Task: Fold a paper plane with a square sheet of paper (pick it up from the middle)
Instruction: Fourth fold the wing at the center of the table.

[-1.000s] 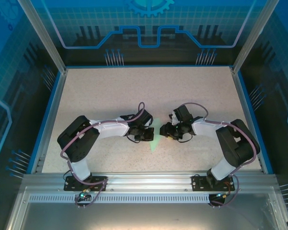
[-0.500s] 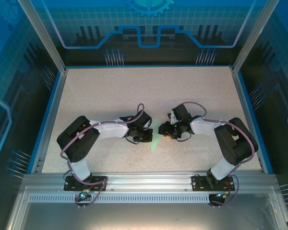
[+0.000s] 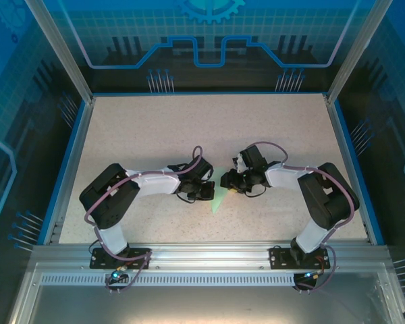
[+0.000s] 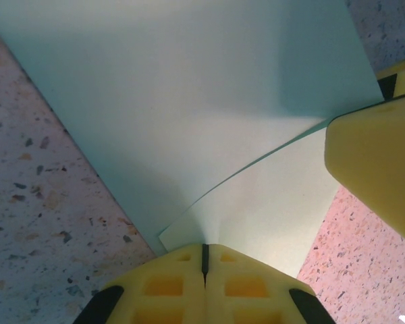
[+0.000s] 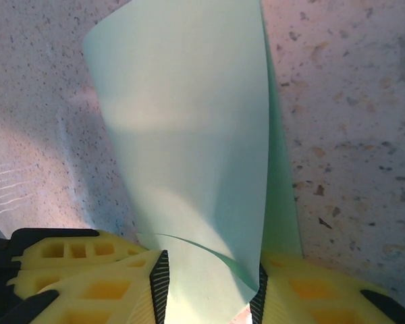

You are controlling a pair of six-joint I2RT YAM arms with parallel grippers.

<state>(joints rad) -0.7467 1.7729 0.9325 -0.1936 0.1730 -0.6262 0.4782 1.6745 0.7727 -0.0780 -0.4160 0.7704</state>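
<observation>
The square sheet of paper is pale mint green and now folded in layers, its narrow point aimed at the near edge between the two arms. In the left wrist view the paper spreads away from my left gripper, whose yellow fingers are pressed together on a raised fold. My left gripper is at the paper's left side. My right gripper is at its right side. Its jaws stand apart with a curling flap of the paper between the ribbed pads. One right finger touches the paper's edge.
The speckled tabletop stretches wide behind and beside the arms. A blue rim and the aluminium frame posts bound it. The metal rail with both arm bases lies along the near edge.
My right gripper has moved left and a little farther back onto the paper, and its jaws have narrowed around the flap. The left gripper has stayed shut and shifted slightly.
</observation>
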